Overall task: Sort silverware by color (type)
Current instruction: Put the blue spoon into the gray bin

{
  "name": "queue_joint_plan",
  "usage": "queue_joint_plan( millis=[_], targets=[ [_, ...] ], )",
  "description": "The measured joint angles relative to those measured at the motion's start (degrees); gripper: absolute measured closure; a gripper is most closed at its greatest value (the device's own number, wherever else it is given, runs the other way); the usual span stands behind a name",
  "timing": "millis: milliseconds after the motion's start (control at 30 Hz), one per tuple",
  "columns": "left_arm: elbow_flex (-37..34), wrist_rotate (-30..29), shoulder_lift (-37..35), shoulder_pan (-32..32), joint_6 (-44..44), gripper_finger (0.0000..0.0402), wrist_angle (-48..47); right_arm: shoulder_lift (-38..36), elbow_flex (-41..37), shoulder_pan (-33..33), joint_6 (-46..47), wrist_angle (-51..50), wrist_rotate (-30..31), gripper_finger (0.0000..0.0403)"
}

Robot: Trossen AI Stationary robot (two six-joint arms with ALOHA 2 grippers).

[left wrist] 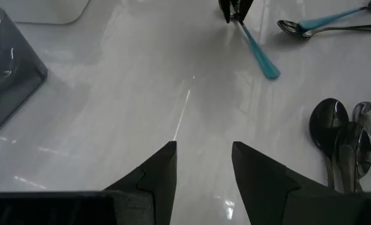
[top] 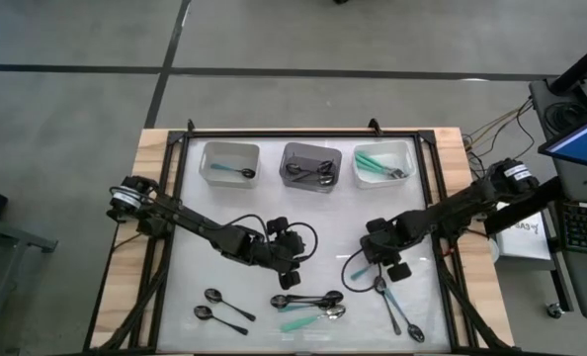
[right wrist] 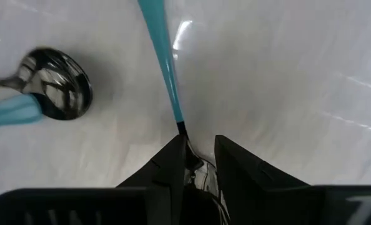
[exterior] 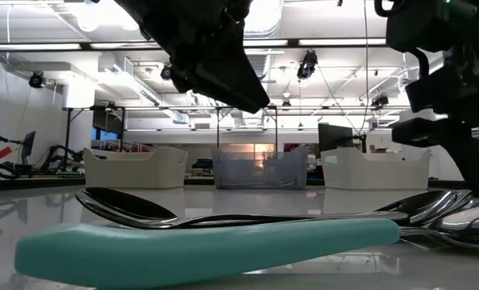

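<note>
Right end effector (right wrist: 198, 156) on teal-handled spoon (right wrist: 162, 59)

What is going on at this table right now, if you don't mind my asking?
Two arms are sorting spoons into three bins at the far edge. The right gripper is part open around the bowl end of a teal-handled spoon at the table's right-centre. The left gripper hangs open and empty near the middle, by a cluster of glossy black and silver spoons. More loose spoons lie along the near edge.

Looking straight down on the whole table (top: 303, 188) from overhead; peering level across it from surface height; riding close on each wrist, facing forward, sharing the teal-handled spoon (left wrist: 258, 53).
</note>
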Motion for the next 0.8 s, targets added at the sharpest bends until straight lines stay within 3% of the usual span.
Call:
queue_joint_plan(
  millis=[400,800],
  targets=[
    [-0.1,-1.9,0.0,0.0,0.0,0.0265,-0.6,-6.9,-0.3,0.0,3.3,2.8,-3.3,0.0321],
    [-0.1,-1.9,0.0,0.0,0.0,0.0265,-1.7,0.5,-0.5,0.0,3.3,4.4,-5.5,0.0321]
  ],
)
